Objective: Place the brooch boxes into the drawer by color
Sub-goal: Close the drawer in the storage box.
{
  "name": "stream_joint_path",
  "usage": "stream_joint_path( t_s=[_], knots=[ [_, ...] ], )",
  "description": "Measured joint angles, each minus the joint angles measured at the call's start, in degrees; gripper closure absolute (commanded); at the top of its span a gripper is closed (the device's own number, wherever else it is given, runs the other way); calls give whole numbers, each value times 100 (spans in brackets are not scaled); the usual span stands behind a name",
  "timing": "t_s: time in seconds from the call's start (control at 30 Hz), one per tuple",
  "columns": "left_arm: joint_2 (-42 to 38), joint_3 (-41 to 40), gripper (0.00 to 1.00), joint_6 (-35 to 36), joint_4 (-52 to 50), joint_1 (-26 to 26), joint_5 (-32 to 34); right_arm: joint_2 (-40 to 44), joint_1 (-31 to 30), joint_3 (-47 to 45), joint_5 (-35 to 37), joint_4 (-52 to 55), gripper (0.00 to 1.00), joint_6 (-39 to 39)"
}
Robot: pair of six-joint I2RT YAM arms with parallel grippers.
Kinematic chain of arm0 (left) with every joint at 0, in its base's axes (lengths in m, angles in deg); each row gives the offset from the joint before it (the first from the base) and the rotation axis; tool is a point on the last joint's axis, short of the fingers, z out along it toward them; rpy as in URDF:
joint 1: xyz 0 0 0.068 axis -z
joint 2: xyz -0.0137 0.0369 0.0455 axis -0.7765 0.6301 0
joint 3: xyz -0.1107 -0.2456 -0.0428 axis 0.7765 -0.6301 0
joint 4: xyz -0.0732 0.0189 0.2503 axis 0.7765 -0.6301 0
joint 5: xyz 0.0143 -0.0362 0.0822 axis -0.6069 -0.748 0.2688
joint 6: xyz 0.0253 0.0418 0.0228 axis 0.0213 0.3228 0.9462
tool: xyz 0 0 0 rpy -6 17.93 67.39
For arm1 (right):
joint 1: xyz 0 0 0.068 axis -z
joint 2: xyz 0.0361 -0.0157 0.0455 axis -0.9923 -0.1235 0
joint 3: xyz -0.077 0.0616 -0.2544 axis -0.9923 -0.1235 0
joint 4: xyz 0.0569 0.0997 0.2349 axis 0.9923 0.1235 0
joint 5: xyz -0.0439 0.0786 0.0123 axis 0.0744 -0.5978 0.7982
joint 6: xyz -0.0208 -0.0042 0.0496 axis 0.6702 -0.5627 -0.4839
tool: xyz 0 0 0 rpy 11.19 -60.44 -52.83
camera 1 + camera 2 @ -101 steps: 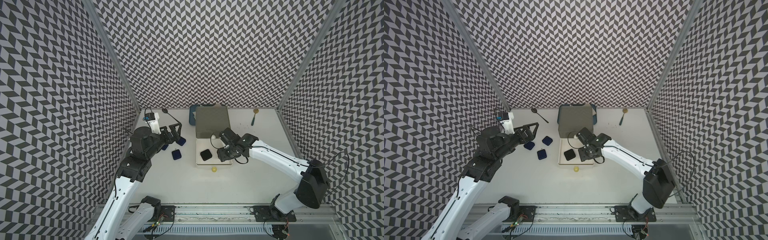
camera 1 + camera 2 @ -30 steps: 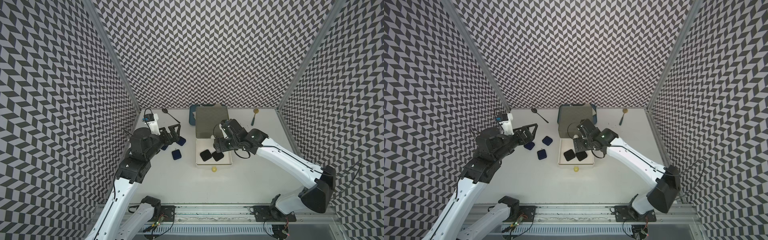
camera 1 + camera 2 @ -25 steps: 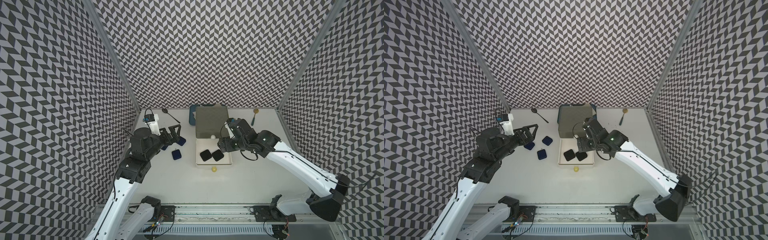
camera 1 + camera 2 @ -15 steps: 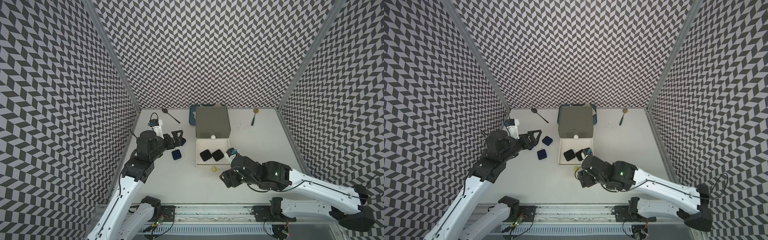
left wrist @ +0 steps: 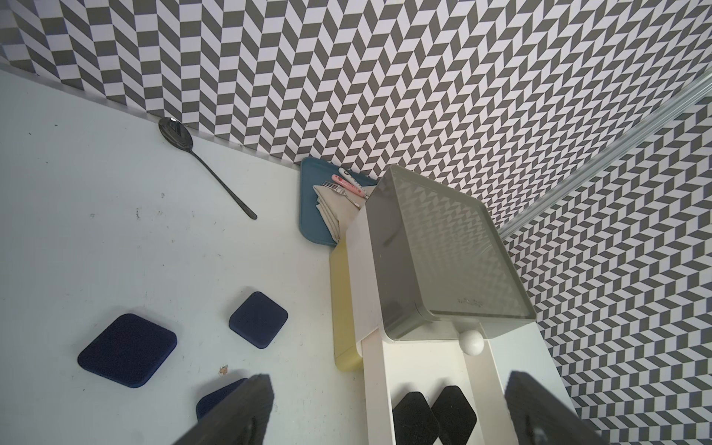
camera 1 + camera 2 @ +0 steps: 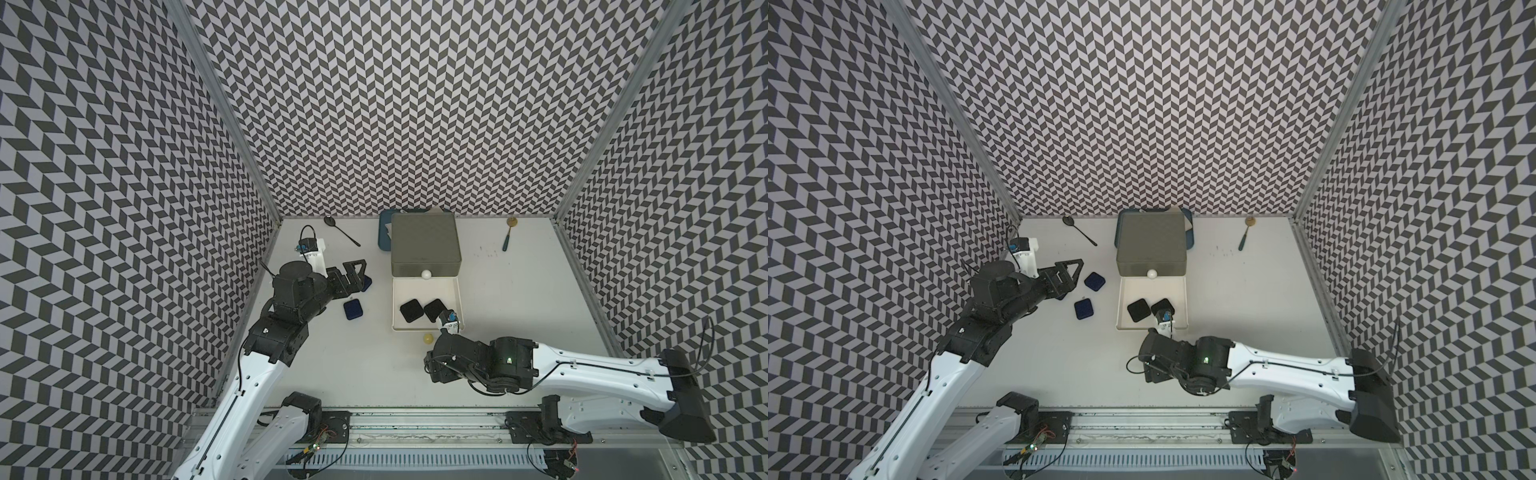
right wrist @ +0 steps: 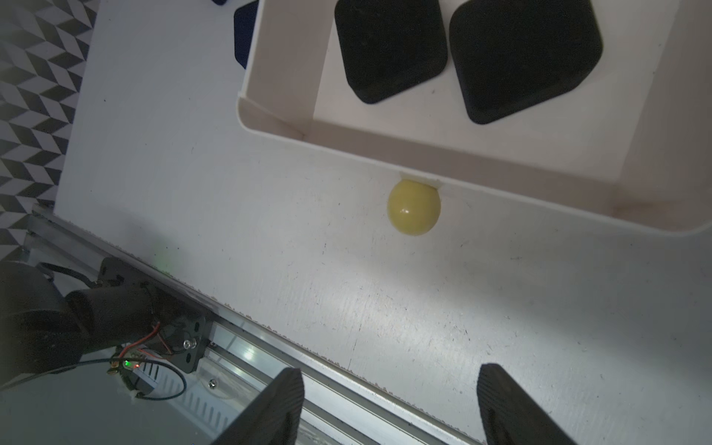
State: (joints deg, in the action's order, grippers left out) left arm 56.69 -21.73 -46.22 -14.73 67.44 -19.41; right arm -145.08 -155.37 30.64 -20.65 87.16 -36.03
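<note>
white table (image 6: 519, 291) bears chest (image 6: 424, 245), blue tray (image 6: 384, 237), navy boxes (image 6: 353, 309), two spoons (image 6: 344, 234).

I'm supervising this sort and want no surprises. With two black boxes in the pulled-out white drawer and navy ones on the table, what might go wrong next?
1. Only the white drawer stands open. A navy box dropped there would mix colours with the black boxes.
2. The open right claw faces the yellow knob. An off-centre push may shift the whole chest rather than close the drawer.
</note>
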Motion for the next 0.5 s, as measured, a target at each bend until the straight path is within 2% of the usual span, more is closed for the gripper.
stream_joint_path(
  t_s=[0.2,0.5],
  knots=[
    [-7,28,0,2,-7,0,-4,-13,481,-291,105,-413,29,74],
    [-2,28,0,2,-7,0,-2,-682,586,-280,-85,-750,29,363]
  ],
)
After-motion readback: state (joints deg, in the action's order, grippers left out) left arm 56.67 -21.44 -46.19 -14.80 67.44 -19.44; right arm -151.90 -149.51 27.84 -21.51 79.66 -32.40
